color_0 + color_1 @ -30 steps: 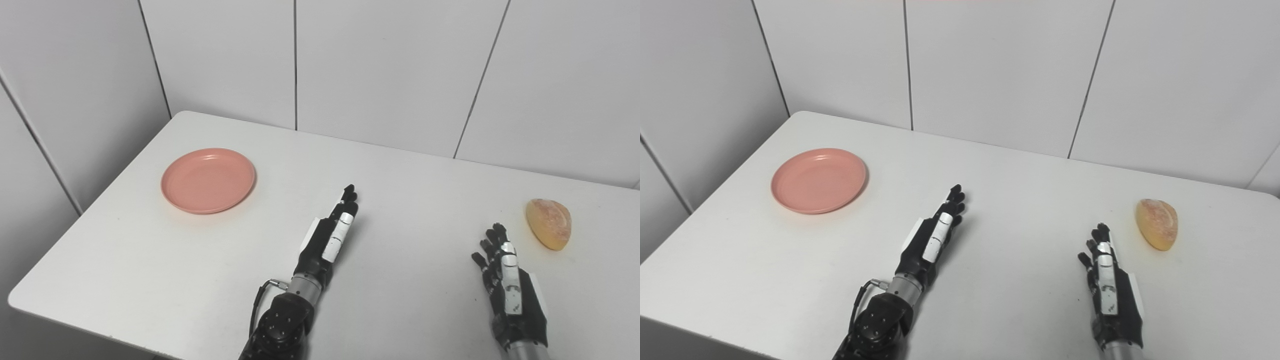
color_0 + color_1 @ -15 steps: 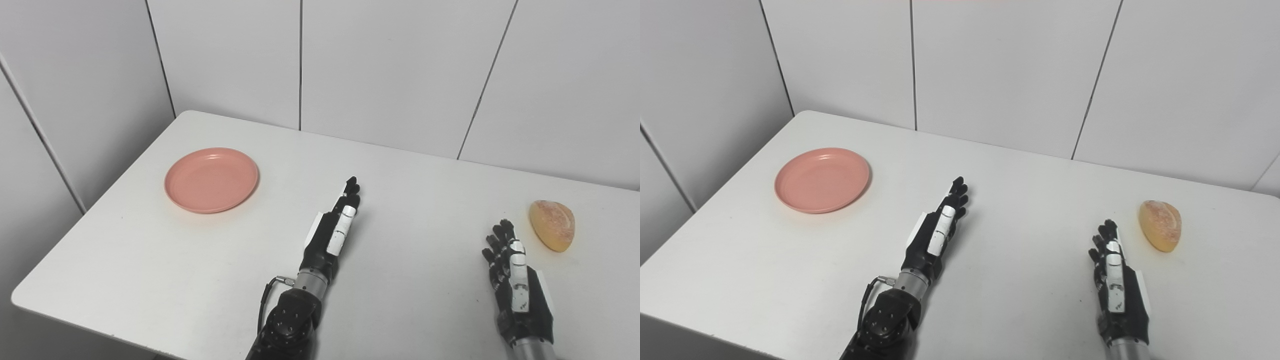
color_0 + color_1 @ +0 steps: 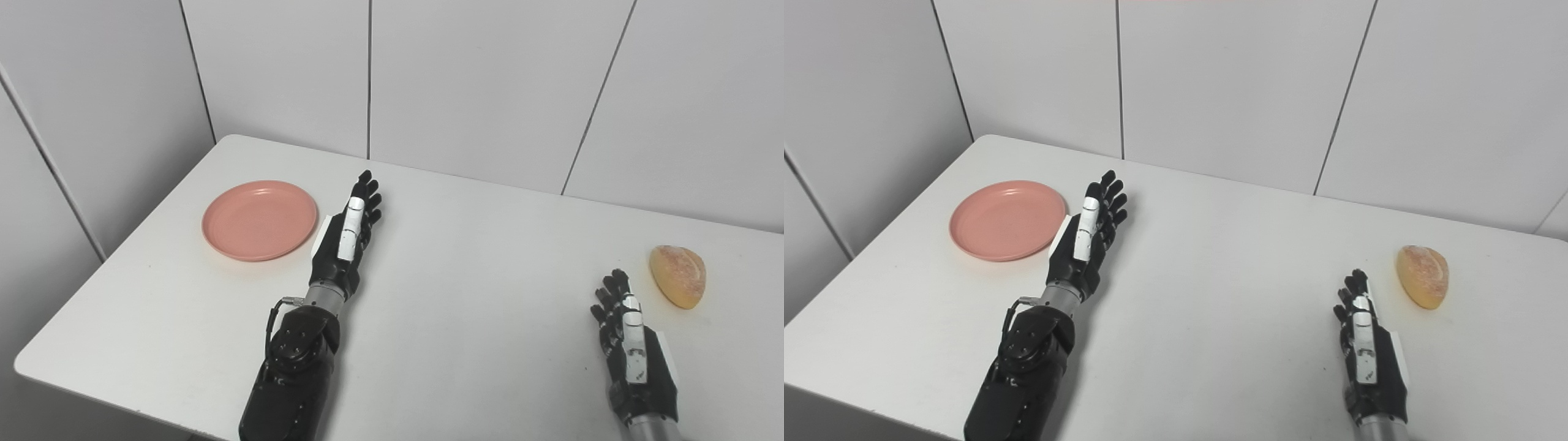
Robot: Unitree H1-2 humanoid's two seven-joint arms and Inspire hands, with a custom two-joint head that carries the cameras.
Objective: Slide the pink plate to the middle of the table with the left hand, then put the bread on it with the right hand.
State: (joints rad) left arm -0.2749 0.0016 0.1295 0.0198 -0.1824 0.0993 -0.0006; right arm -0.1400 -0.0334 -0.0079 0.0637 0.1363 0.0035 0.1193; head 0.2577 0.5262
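Note:
A round pink plate lies empty on the white table, toward its far left. My left hand is open, fingers stretched out and pointing away from me, just right of the plate's rim; whether it touches the rim I cannot tell. A golden bread roll lies at the table's right side. My right hand is open near the front edge, its fingertips a short way left of and nearer than the bread, not touching it.
White wall panels rise right behind the table's far edge and along its left side. The table's front edge is close to my arms.
My left hand has swung left and away from me, from the middle of the table to beside the plate. The right hand, plate and bread have stayed put.

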